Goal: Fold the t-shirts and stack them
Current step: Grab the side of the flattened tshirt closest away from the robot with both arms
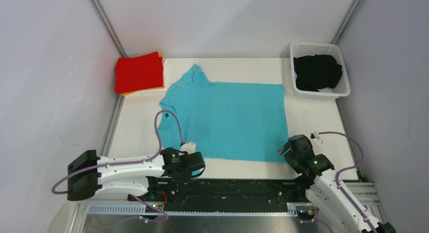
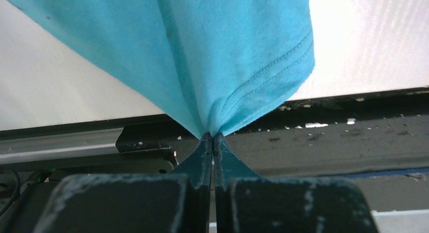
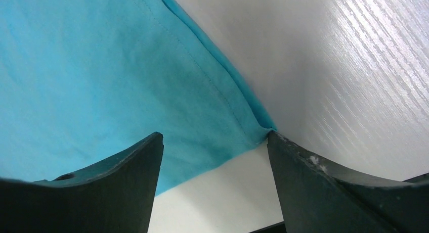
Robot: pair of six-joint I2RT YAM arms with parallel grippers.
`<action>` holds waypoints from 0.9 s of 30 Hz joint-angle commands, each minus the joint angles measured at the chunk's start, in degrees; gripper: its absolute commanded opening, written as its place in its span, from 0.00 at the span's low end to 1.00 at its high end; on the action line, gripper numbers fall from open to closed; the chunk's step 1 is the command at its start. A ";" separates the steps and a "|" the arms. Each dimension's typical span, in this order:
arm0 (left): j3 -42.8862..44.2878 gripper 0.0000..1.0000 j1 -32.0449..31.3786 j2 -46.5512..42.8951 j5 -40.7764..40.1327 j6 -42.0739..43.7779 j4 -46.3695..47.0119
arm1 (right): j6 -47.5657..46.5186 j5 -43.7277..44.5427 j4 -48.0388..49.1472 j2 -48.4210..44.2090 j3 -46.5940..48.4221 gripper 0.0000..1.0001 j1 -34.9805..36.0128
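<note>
White wood-grain table [image 1: 243,66] enclosed on three sides by pale grey walls [image 1: 222,20]. Metal struts [image 1: 105,20] mark the rear corners; a dark rail [image 1: 238,186] borders the near edge.

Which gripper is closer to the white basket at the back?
Right. The right gripper sits open at the turquoise shirt's near right corner, roughly in front of the basket; the left gripper, shut on the shirt's near left corner, is farther off to the left.

Bright, even light; glare on the bench [image 3: 354,81] in the right wrist view, where the near jaws blur
</note>
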 commanded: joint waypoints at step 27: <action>13.88 0.00 2.51 -9.65 -19.69 3.56 -5.31 | -8.67 1.84 8.93 4.22 2.79 0.00 0.02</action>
